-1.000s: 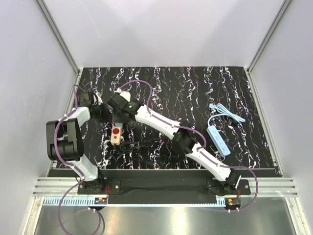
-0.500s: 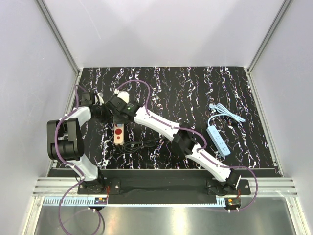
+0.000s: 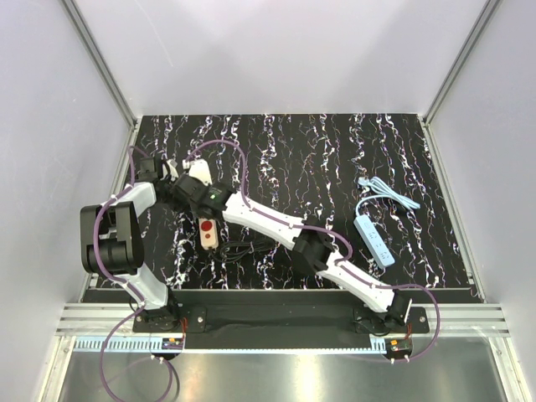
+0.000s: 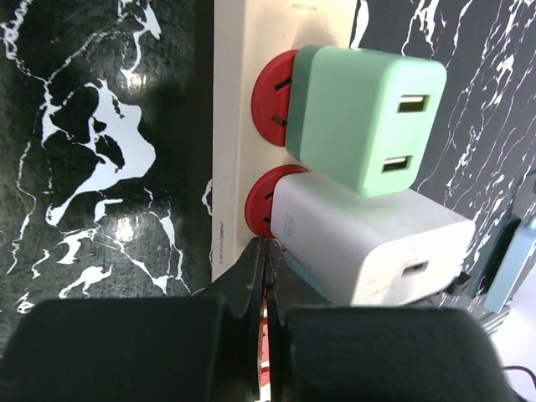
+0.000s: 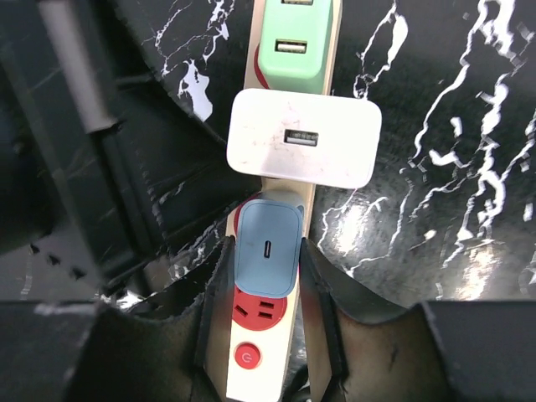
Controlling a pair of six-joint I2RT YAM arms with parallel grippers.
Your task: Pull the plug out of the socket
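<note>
The socket, a beige strip [image 3: 209,232] with red round spots, lies at the left; it also shows in the left wrist view [image 4: 239,126] and the right wrist view [image 5: 255,368]. Three adapters sit in it in a row: a green one [image 5: 293,50], the white plug [image 5: 303,149], and a light blue-grey one [image 5: 266,268]. My right gripper [image 5: 266,247] has a finger tight on each side of the blue-grey adapter, just short of the white plug [image 4: 368,243]. My left gripper [image 4: 266,244] is shut, tips on the strip beside the white plug's red spot.
A light blue power strip [image 3: 373,240] with a coiled blue cord lies at the right. The socket's black cord [image 3: 243,248] curls near the right arm's elbow. Both wrists crowd together at the far left, close to the left wall rail [image 3: 126,159].
My right wrist has turned above the strip. The strip's near end has swung to the right. The left arm has hardly moved.
</note>
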